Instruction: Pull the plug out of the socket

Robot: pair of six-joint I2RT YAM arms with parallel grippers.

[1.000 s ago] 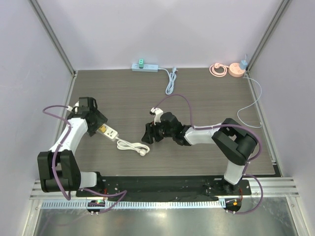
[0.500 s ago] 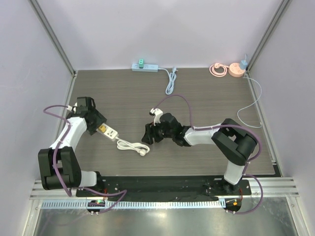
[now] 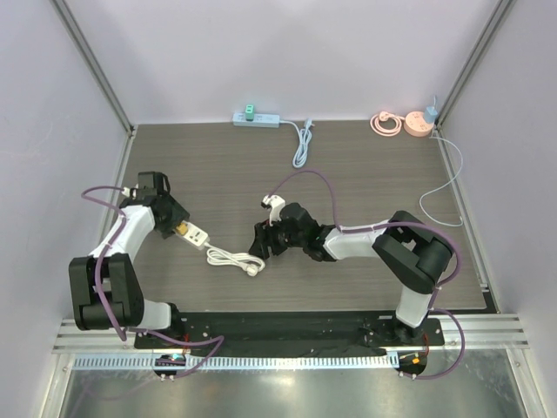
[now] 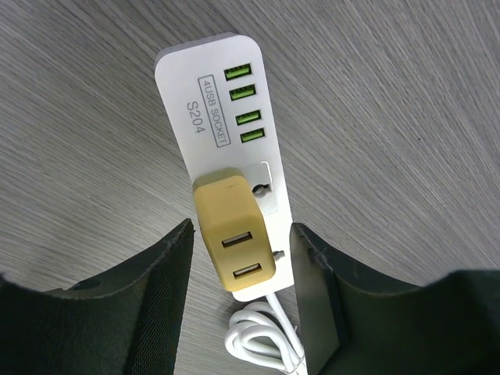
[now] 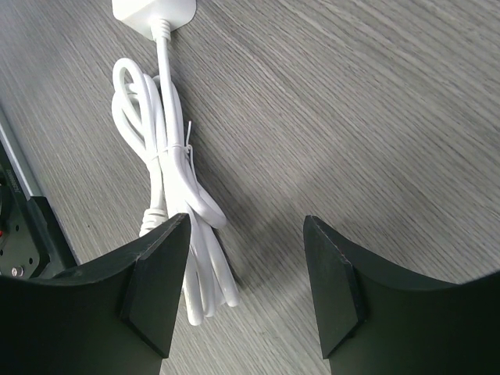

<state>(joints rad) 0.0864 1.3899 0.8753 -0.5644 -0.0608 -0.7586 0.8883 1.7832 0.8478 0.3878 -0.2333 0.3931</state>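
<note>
While the plug sits fully seated in the socket, none of the pull is done.

Table (image 3: 365, 183): dark wood grain. Both arms work over its near-left part, the left bent out toward the left edge and the right stretched across the middle.

Socket (image 4: 211, 101): white strip with four green USB ports, lying flat at the table's left, under the left gripper (image 4: 242, 234).

Cord (image 5: 168, 164): white tied bundle, running from the strip's end to below the right gripper (image 5: 246, 226).

Plug (image 4: 230, 226): yellow block with two USB ports, standing in the strip's outlet.

Left gripper: jaws apart, one on each side of the plug, no contact evident.

Right gripper: jaws apart over the cord bundle, holding nothing.

Risks (judged):
- The strip looks light and nothing pins it, so a pull would likely lift strip and plug together.
- The right gripper is over the cord, not the strip body. Pinning only the cord would let the strip tilt.
- One of the left fingers (image 4: 312, 289) overlaps the strip's edge, so closing may pinch strip and plug together.
- The plug's smooth sides may slip.
</note>
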